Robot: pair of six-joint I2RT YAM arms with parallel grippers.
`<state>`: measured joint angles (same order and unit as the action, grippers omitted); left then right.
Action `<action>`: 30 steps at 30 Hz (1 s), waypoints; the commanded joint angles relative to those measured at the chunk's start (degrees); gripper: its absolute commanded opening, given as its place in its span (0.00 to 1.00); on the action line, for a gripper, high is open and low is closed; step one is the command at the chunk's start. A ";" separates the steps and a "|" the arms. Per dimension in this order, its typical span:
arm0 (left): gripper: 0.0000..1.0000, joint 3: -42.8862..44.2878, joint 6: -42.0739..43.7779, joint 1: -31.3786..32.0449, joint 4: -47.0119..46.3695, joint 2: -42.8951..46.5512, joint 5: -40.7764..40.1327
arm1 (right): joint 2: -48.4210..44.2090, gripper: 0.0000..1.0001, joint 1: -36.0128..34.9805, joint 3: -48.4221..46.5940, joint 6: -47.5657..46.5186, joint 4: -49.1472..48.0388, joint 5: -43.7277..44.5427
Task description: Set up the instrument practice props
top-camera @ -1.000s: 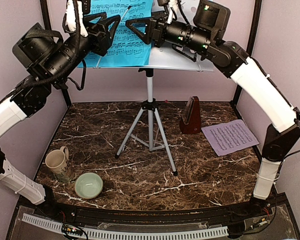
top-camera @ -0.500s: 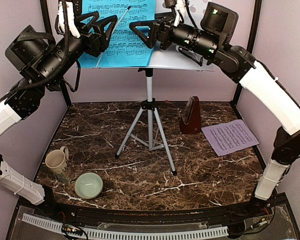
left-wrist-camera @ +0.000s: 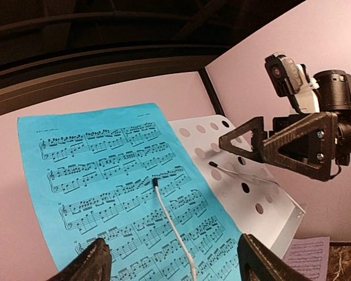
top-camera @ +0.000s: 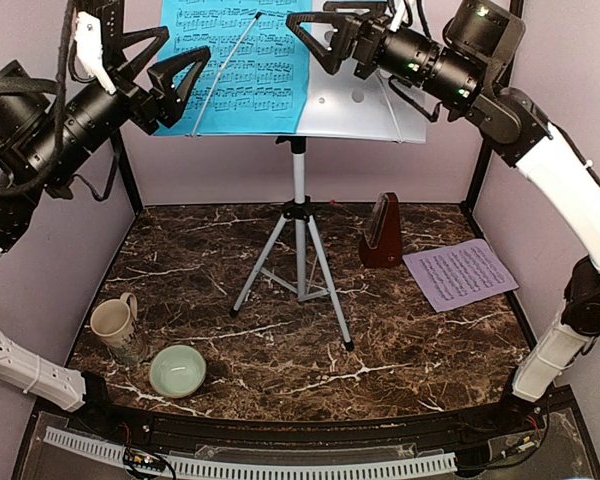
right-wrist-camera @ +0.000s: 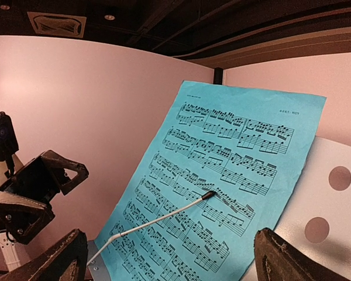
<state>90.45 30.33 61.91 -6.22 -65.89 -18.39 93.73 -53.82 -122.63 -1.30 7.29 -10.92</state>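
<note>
Half the desk (top-camera: 345, 115) behind blue page (top-camera: 250, 80)

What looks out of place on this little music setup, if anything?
One sheet: the pinkish-purple sheet-music page lies askew on the table, beside the metronome, while the blue page stands on the music stand, whose right half is bare. Nothing looks spilled or damaged.

Beige mug (top-camera: 113, 325) just beside pale green bowl (top-camera: 177, 371), on marble table (top-camera: 400, 340).
</note>
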 commanded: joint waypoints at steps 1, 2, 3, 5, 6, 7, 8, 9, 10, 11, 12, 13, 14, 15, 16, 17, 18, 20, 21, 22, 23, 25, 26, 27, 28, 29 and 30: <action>0.78 0.86 3.23 1.80 14.01 2.97 7.78 | -3.69 1.00 -0.65 0.08 0.93 1.83 -2.22; 0.78 0.54 2.99 2.01 16.20 3.49 10.75 | -4.78 1.00 -0.67 1.02 1.07 2.30 -2.44; 0.78 0.13 2.71 2.19 18.31 3.95 13.01 | -5.61 1.00 -0.68 1.93 1.24 2.86 -2.57; 0.78 -0.46 2.12 2.77 22.49 4.43 17.46 | -7.09 1.00 -0.67 3.33 1.45 5.08 -2.49; 0.78 -0.72 1.84 3.15 24.63 4.33 19.14 | -7.98 1.00 -0.68 4.27 1.59 6.32 -2.47; 0.78 -1.09 1.76 3.66 26.64 4.17 20.43 | -9.05 1.00 -0.67 5.53 1.63 7.57 -2.57; 0.78 -1.80 1.69 4.34 28.57 4.04 21.49 | -10.53 1.00 -0.67 7.55 1.88 8.29 -2.33; 0.78 -2.74 1.33 4.77 30.31 3.87 22.27 | -12.46 1.00 -0.67 9.96 2.43 8.58 -1.67; 0.77 -3.97 0.87 5.21 31.13 3.78 23.21 | -14.56 1.00 -0.67 13.08 3.12 8.43 -0.69; 0.77 -5.32 0.19 5.38 31.29 3.75 24.10 | -16.77 1.00 -0.67 16.28 3.93 8.13 0.97; 0.76 -7.27 -0.66 5.41 30.49 3.86 25.13 | -18.94 1.00 -0.67 19.37 4.98 7.75 2.95; 0.76 -9.37 -1.65 5.41 29.12 4.08 26.28 | -21.13 1.00 -0.60 22.53 5.86 7.62 5.47; 0.76 -11.44 -2.69 5.41 27.28 4.33 27.35 | -22.99 1.00 -0.46 25.35 6.79 7.63 7.96; 0.75 -13.51 -3.70 5.41 25.29 4.58 28.22 | -24.94 1.00 -0.16 27.88 7.78 7.76 10.21; 0.74 -15.29 -4.66 5.41 23.54 4.61 28.94 | -27.26 1.00 0.37 30.18 8.75 8.04 11.97; 0.74 -16.99 -5.39 5.41 21.92 4.56 29.53 | -28.88 1.00 1.33 32.31 9.72 8.26 13.03; 0.73 -18.54 -5.90 5.41 20.53 4.31 29.85 | -30.56 1.00 2.40 34.52 10.72 8.46 13.75; 0.73 -20.93 -6.63 5.41 18.34 3.68 30.04 | -33.74 1.00 5.00 38.93 12.95 8.95 15.96; 0.73 -22.24 -6.94 5.41 17.31 3.36 30.03 | -35.38 0.99 7.31 40.72 14.02 9.59 17.30; 0.73 -23.12 -7.20 5.35 16.36 3.10 30.19 | -36.78 0.99 9.29 42.11 15.27 10.45 18.65; 0.73 -24.05 -7.59 5.41 15.29 2.91 30.30 | -37.94 0.99 11.06 43.48 16.41 11.46 19.95; 0.73 -25.96 -8.30 5.40 12.97 2.65 30.42 | -39.68 0.99 14.61 45.98 18.61 14.05 21.88; 0.73 -26.67 -8.81 5.41 12.04 2.50 30.49 | -40.04 0.99 16.51 47.24 19.79 15.52 22.34; 0.73 -27.41 -9.42 5.41 11.14 2.33 30.52 | -40.02 0.99 18.22 48.37 21.36 17.25 22.81; 0.72 -28.04 -10.01 5.41 10.42 2.00 30.60 | -39.54 0.99 20.02 49.31 22.49 19.53 23.08; 0.72 -28.31 -10.74 5.40 9.80 1.54 30.73 | -38.68 0.99 21.85 50.30 23.05 21.64 23.17; 0.72 -28.33 -11.29 5.41 9.74 0.88 31.04 | -37.89 0.98 23.08 51.33 23.23 23.59 23.68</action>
<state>63.42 22.55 67.13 9.39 -64.10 10.94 53.91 -35.22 -74.74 16.91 23.46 8.95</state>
